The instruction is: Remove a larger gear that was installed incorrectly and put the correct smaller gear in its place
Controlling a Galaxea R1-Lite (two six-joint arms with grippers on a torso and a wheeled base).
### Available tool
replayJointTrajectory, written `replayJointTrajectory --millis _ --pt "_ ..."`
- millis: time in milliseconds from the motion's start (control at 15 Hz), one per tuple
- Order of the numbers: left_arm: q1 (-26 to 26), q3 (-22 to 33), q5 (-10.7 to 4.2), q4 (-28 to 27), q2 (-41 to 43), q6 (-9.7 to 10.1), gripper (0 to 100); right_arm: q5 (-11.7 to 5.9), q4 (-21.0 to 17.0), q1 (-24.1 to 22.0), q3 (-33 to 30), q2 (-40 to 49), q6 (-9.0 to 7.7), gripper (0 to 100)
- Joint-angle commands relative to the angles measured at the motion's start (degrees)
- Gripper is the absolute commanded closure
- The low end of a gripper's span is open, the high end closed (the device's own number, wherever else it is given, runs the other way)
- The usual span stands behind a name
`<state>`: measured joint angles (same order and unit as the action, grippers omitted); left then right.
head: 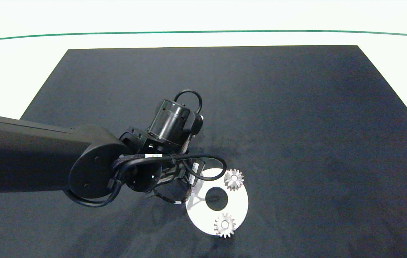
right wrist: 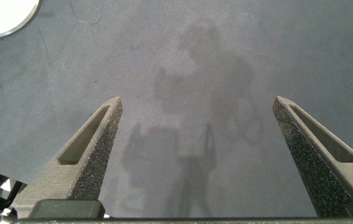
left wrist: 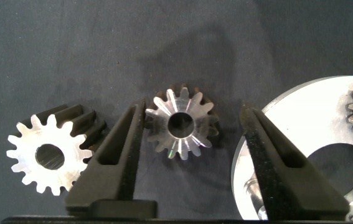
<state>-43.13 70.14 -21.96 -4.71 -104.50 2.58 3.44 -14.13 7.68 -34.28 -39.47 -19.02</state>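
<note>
Your left gripper (left wrist: 192, 134) straddles the smaller gear (left wrist: 181, 123) beside the disc (left wrist: 288, 124), fingers apart; next, close on it. Right gripper (right wrist: 198, 134) idles open.

Overhead head, close wrists (shared disc (head: 241, 206))

Right pincer (right wrist: 198, 106) spread wide over bare dark mat (right wrist: 182, 56), gripping nothing; white disc (right wrist: 5, 15) edge at corner.
</note>
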Motion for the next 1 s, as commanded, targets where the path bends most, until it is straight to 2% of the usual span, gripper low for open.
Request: replayJointTrajectory --millis 67,1000 --pt "-0.02 -0.01 -0.11 -0.04 -0.44 -0.04 47 0.08 -0.02 0.05 0.0 -0.08 -0.14 0" --pt "0.5 -0.1 -0.54 -0.39 0.7 -0.39 75 0.08 -0.02 0.05 0.0 -0.08 -0.14 0"
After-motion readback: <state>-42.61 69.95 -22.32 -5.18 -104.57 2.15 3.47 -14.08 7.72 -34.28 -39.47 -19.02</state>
